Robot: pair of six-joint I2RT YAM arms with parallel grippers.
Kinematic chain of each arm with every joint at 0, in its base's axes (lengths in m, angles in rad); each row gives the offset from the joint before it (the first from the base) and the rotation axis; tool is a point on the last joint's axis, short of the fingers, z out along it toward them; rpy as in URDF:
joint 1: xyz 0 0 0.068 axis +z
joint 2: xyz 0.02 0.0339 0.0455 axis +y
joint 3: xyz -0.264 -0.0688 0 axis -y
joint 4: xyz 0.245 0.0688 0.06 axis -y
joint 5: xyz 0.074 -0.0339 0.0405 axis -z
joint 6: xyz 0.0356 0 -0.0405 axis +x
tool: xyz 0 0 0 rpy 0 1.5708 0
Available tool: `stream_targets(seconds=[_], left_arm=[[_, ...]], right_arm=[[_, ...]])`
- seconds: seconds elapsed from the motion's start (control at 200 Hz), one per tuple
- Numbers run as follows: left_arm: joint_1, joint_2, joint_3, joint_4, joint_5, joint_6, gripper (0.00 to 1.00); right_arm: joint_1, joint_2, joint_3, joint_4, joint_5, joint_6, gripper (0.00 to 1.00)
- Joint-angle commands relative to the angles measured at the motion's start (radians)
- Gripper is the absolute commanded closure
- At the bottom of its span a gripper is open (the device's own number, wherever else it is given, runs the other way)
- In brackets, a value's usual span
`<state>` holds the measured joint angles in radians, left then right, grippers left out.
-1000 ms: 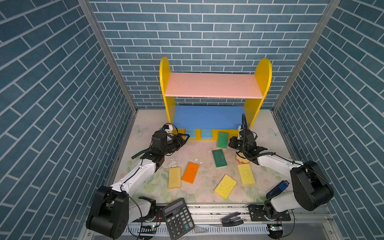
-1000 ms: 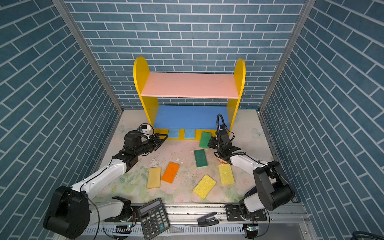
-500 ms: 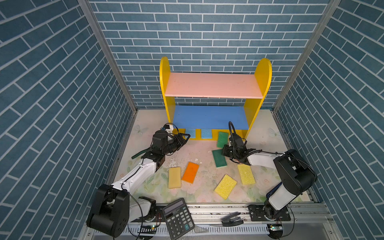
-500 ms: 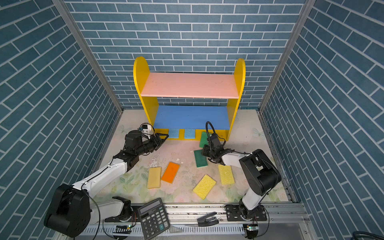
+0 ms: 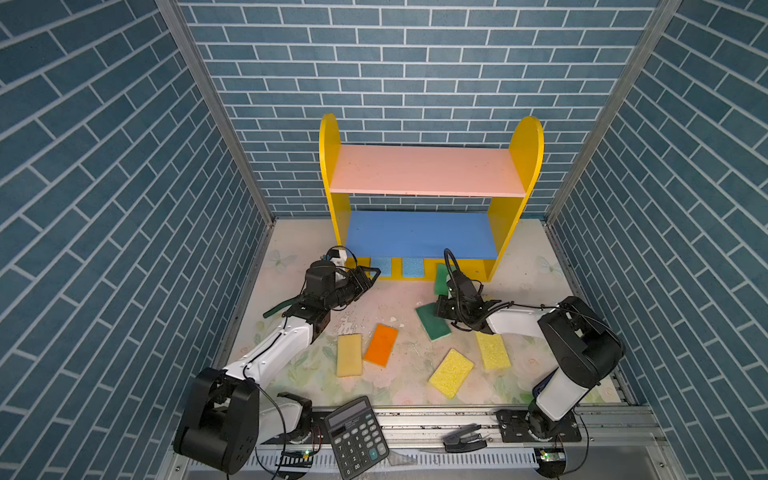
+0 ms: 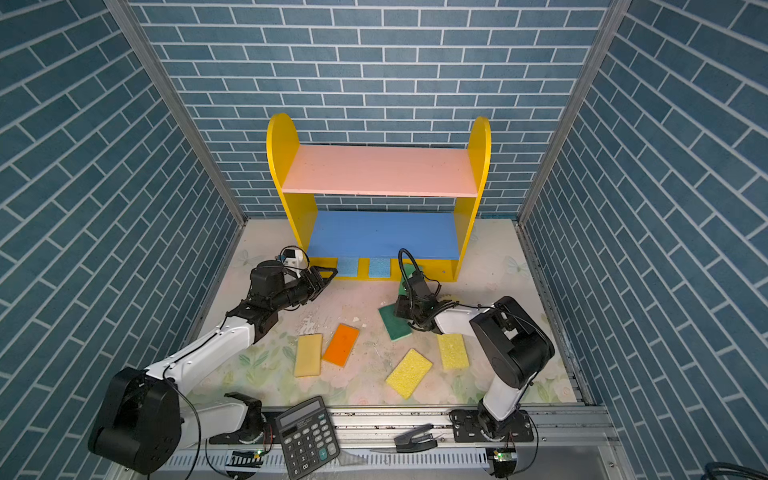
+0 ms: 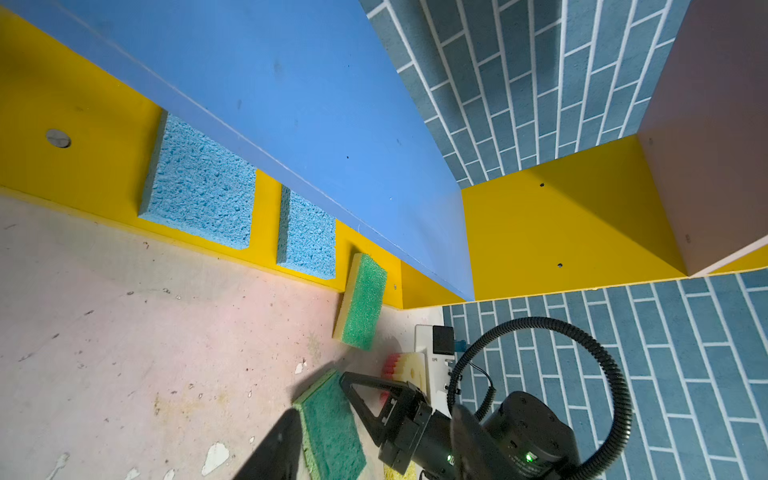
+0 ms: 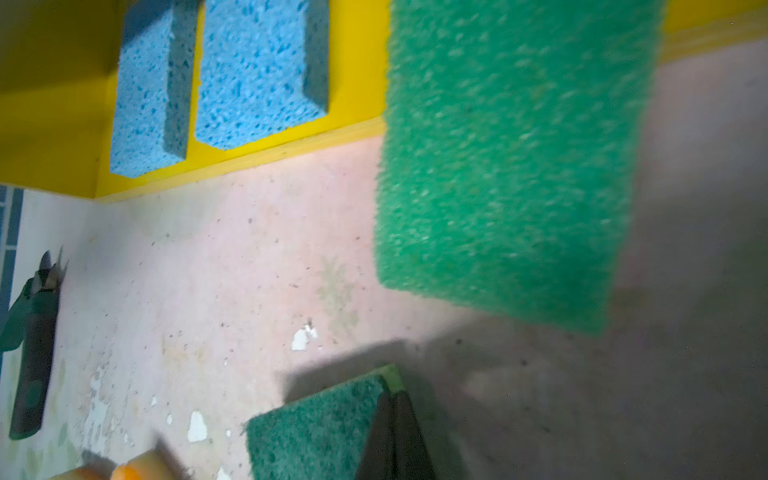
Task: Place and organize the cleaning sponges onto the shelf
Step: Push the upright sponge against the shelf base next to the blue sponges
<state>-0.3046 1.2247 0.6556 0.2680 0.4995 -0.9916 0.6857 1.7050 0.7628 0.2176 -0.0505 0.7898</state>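
Your right gripper (image 5: 438, 308) was clenched on nothing, tips at the corner of the dark green sponge (image 5: 432, 326) before the shelf (image 5: 419, 245), forearm low. A bright green sponge (image 5: 440, 277) overhung the shelf's base edge beside two blue sponges (image 5: 381, 266). Your left gripper (image 5: 371, 279) hung open and empty at the shelf's left end, with bare floor between the grippers.

The left arm (image 5: 278, 349) and right arm (image 5: 519, 322) share white links, black joints, black looping cables.

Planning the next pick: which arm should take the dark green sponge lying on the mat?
Right. Its pincer, shut, is at a corner of the dark green sponge and only needs to open. The left pincer, open, is farther off, by the blue sponges on the shelf base.
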Motion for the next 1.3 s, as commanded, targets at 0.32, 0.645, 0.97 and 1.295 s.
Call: stream_targets(seconds=[0.32, 0.645, 0.97, 1.295], left_arm=[[-0.005, -0.008, 0.019, -0.005, 0.013, 0.012, 0.41], [-0.005, -0.022, 0.013, -0.015, 0.021, 0.017, 0.41], [0.002, -0.071, -0.003, -0.08, 0.001, 0.056, 0.41], [0.004, -0.072, -0.013, -0.074, 0.002, 0.052, 0.41]], right_arm=[[0.003, -0.062, 0.023, -0.077, 0.046, -0.008, 1.0], [-0.067, 0.015, -0.016, 0.069, -0.013, 0.095, 1.0], [-0.099, 0.099, -0.028, 0.198, 0.013, 0.104, 1.0], [-0.167, 0.171, -0.006, 0.302, -0.01, 0.114, 1.0]])
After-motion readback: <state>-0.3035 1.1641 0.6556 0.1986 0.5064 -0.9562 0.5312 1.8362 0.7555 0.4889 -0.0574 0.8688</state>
